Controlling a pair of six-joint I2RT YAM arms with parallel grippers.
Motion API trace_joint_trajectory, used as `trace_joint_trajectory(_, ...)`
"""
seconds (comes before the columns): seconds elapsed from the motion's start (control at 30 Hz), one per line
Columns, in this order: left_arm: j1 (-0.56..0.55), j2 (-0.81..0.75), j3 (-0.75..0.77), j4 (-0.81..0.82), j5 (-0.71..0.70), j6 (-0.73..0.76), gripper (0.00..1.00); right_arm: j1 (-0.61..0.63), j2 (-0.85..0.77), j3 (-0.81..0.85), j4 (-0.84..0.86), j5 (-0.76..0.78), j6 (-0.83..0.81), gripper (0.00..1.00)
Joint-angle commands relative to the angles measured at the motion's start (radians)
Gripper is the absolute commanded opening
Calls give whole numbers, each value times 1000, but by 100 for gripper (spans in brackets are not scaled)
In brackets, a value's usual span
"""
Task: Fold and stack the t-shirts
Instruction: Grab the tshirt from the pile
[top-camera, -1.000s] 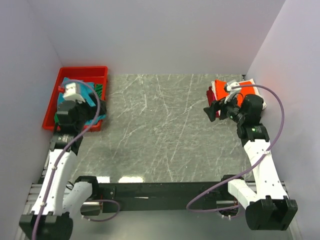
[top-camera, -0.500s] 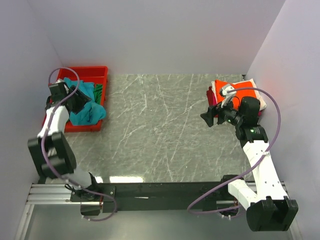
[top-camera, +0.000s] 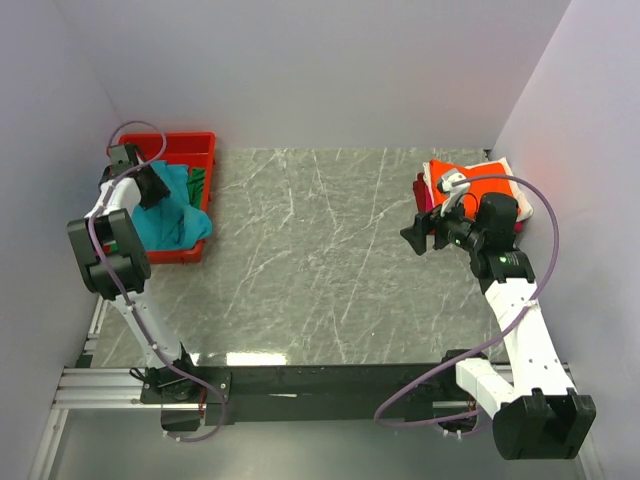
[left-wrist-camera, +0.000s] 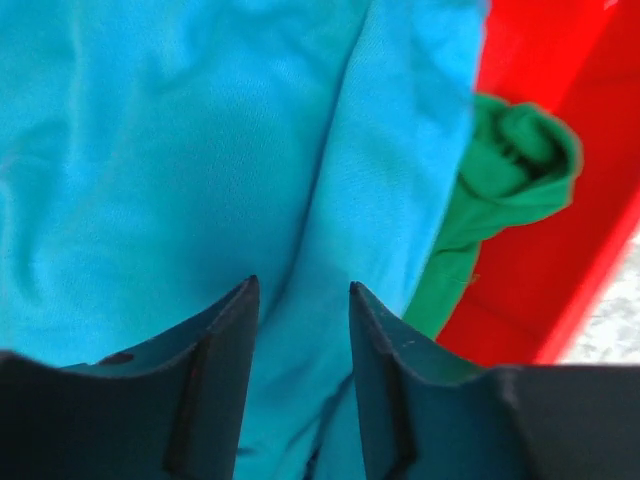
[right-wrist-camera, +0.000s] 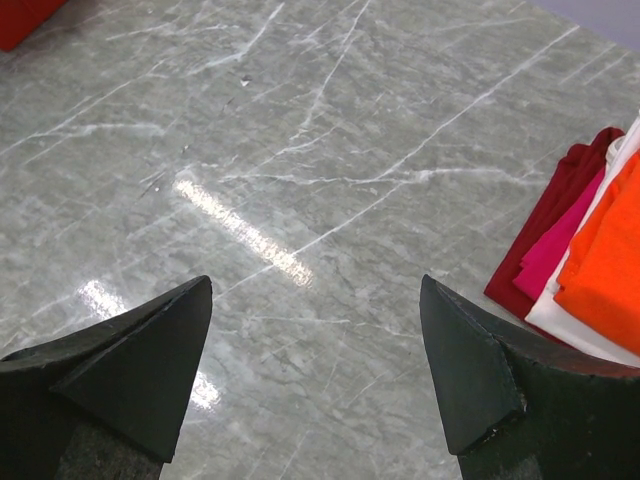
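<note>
Overhead view, left wrist near teal t-shirt (left-wrist-camera: 150, 150), right wrist facing table (right-wrist-camera: 300, 150)

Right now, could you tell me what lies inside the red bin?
The red bin holds a teal t-shirt and, beside it, a bunched green t-shirt. Anything beneath the teal cloth is covered.

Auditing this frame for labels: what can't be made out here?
- Left wrist view: whether the left end effector pinches the teal shirt; cloth fills the narrow gap.
- Green shirt: mostly buried under the teal one.
- Right wrist view: folded stack cut off by the right edge; top view, the right arm overlaps it.
</note>
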Motion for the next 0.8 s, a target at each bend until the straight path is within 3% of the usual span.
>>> trace_joint_trajectory(0.0,-10,34,44,-59,-10,75,44,5,5,7,2,-15,3,90)
trace_joint_trajectory(0.03,-10,36,44,-57,0,77,38,6,2,7,5,-13,9,90)
trace_joint_trajectory(0.23,-19,64,85,-80,68,78,28,6,-6,4,8,-6,9,91)
trace_joint_trajectory(0.33,-19,48,84,-66,94,74,1,5,-2,7,4,-9,9,91)
trace_joint_trajectory(0.53,-18,-134,84,-3,123,35,0,5,-2,2,8,-16,20,91)
trace_joint_trajectory(0.77,-42,-372,214,69,252,-20,1,6,7,1,11,-4,20,91)
